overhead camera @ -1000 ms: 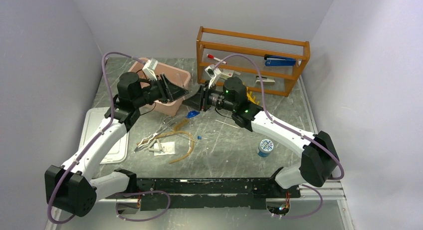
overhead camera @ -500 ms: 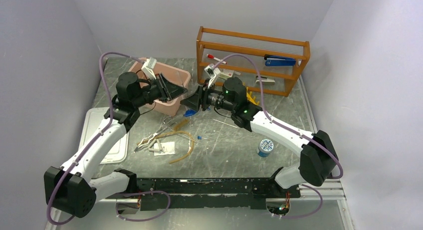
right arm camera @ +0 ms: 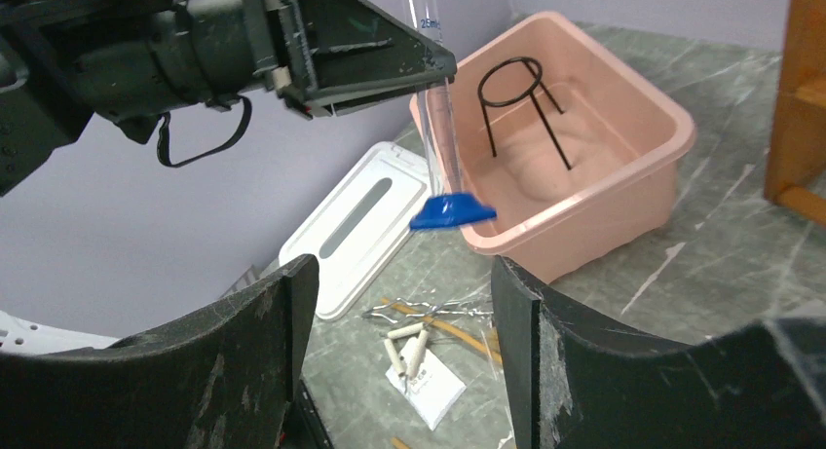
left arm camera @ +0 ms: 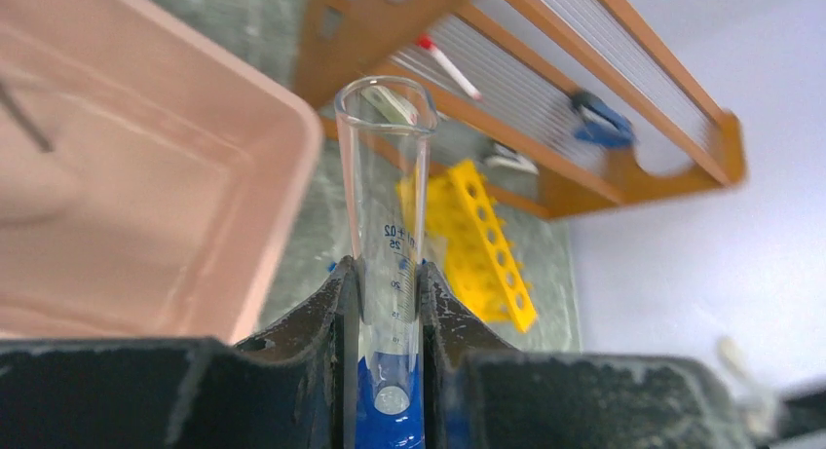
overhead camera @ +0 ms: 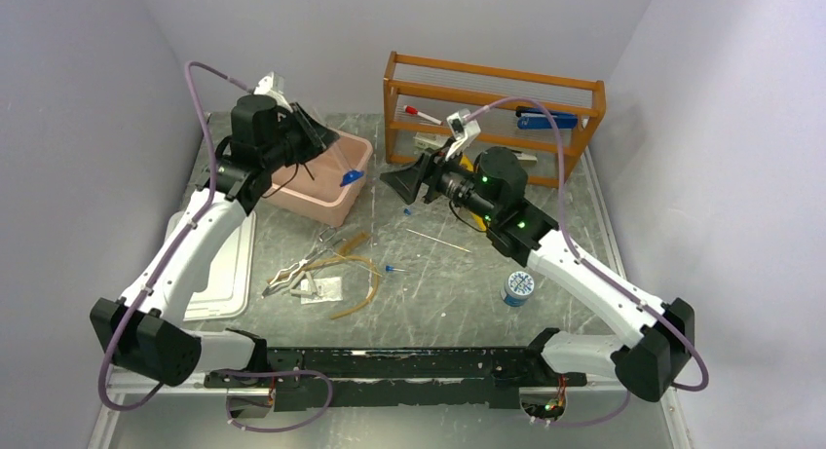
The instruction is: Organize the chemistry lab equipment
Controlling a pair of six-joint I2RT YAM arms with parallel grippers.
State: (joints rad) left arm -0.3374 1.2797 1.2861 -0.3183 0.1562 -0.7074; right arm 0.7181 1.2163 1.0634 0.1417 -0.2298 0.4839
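clear glass graduated cylinder with blue foot | pinched by the barrel in left gripper, jaws narrow on it | axis near upright, foot hanging under claw | pink plastic tub below and beyond claw, foot at its rim | right gripper wide, empty, apart

One camera hangs high at the near side, looking down over the whole counter. The left wrist camera sits close behind the left hand, facing the wooden rack. The right wrist camera looks past the right hand leftward at the pink tub, seen in all three
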